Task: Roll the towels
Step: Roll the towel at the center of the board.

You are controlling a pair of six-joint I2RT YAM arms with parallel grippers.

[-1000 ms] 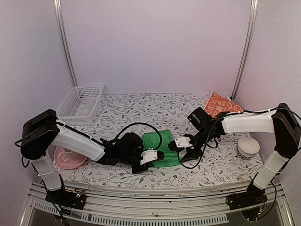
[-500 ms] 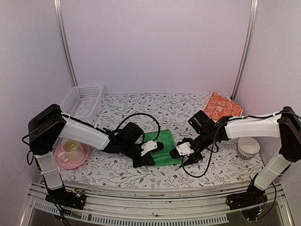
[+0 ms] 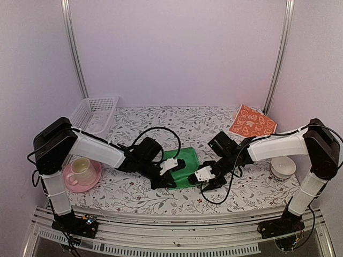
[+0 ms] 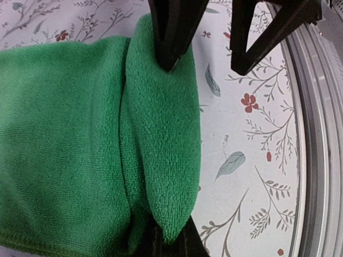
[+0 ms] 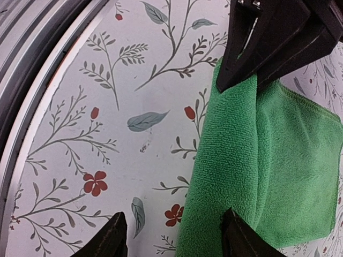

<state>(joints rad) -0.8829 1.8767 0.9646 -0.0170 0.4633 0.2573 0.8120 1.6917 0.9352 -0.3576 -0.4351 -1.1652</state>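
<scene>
Floral tabletop (image 3: 177,123), both arms reaching in to the middle near the front rail. Left arm (image 3: 96,150) comes in low from the left, right arm (image 3: 278,143) from the right.

White basket (image 3: 95,115) sits back left. Orange patterned towel (image 3: 252,122) is at the back right corner by the post, flat, not rolled.

Green towel (image 3: 182,158) lies mid-tabletop between the two tools, with its front edge folded over into a thick lip.

Pink plate (image 3: 69,183) is front left with a cup (image 3: 80,170) on it. White bowl (image 3: 282,167) is front right.

Left tool (image 4: 166,241): fingers together, clamped on one end of the green lip.

Right tool (image 5: 174,235): fingers apart, gripping nothing. One finger sits against the other end of the lip, the other over bare tabletop.
</scene>
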